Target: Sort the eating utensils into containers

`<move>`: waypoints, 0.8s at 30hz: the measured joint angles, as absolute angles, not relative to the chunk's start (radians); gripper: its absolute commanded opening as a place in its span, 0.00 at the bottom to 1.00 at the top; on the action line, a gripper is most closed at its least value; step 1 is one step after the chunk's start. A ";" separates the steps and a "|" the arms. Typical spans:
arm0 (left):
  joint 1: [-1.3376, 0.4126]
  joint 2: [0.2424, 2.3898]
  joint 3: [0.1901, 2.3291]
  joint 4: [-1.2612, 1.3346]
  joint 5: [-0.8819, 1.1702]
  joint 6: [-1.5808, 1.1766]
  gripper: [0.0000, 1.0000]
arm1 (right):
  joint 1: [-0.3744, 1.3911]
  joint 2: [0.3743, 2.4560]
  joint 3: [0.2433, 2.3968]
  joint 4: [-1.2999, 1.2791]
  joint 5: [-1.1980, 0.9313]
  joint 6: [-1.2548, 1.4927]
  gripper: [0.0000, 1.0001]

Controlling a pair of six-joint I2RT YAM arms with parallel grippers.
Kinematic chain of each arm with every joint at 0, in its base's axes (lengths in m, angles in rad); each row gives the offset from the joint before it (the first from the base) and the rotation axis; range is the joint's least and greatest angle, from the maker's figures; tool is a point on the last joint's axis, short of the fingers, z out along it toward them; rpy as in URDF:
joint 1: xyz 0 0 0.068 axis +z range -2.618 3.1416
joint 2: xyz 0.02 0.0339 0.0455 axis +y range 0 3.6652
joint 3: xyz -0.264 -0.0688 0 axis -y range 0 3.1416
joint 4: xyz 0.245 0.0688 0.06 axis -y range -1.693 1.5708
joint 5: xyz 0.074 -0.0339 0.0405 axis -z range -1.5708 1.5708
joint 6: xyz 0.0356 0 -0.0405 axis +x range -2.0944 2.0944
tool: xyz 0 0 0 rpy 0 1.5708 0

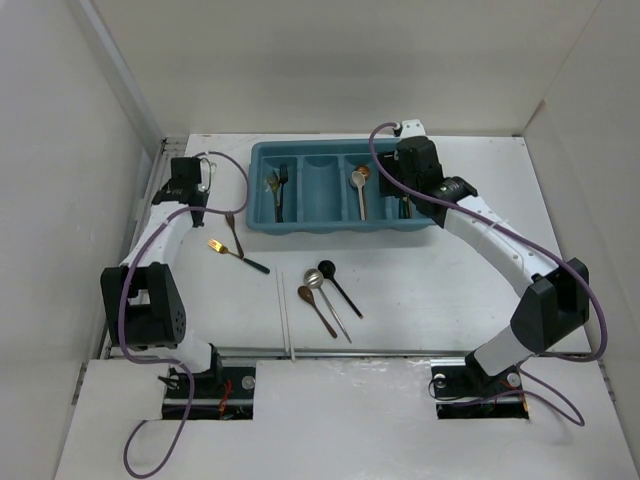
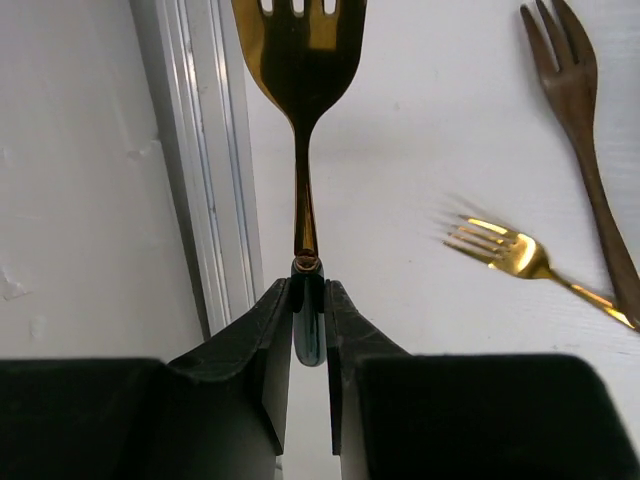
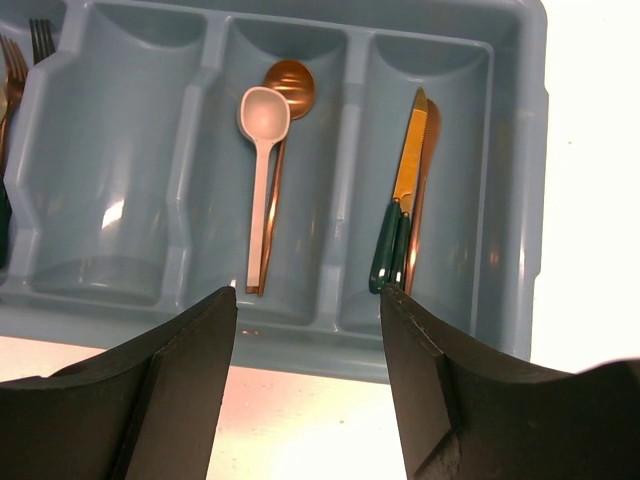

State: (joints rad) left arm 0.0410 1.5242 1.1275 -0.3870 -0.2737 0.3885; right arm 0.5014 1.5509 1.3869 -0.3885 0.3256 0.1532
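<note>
At 9 o'clock of the bench, beside the wall rail:

- Left tool (image 2: 308, 320): clenched on the dark green handle of a gold fork (image 2: 300, 60), close to the neck, tines pointing away from the wrist. The fork appears to hang clear of the bench.
- Tray (image 1: 340, 228): teal, four slots, at 12 o'clock of the bench. The slot at its 9 o'clock end holds forks (image 1: 278, 185). The third slot holds a cream spoon (image 3: 263, 112) and a copper spoon (image 3: 290, 88). The slot at its 3 o'clock end holds three knives (image 3: 405, 170).
- Right tool (image 3: 308, 370): released, nothing between its fingers, hovering at the tray's 3 o'clock end.
- Loose on the bench: a second gold fork (image 2: 510, 252) and a brown fork (image 2: 585, 130) near the left tool. Three spoons (image 1: 312, 277) and white chopsticks (image 1: 284, 315) lie toward 6 o'clock of the tray.

Handling note, step in hand: carry the gripped fork toward 3 o'clock to the fork slot.

- The hold sits near the fork's middle, so both ends stick out. Travel slowly.
- Turn the fork lengthwise with the slot.
- Lower it close to the forks already there before letting go.
- Stay on the tray's 9 o'clock side, away from the right arm.
</note>
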 measured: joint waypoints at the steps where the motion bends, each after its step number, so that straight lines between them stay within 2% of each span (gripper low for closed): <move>1: 0.041 1.529 1.148 -0.401 -0.263 0.389 0.00 | 0.501 1.551 1.387 -0.389 0.325 0.153 0.65; 10: -0.012 1.636 1.619 -0.451 -0.027 0.216 0.00 | 0.498 1.551 1.387 -0.388 0.314 0.154 0.65; 16: -0.187 1.726 1.656 -0.431 0.180 0.038 0.00 | 0.498 1.551 1.387 -0.388 0.311 0.154 0.65; 22: -0.235 1.918 1.651 -0.416 0.221 -0.076 0.00 | 0.498 1.548 1.383 -0.389 0.314 0.154 0.65; 24: -0.229 1.966 1.651 -0.417 0.206 -0.097 0.12 | 0.498 1.541 1.376 -0.389 0.316 0.154 0.65</move>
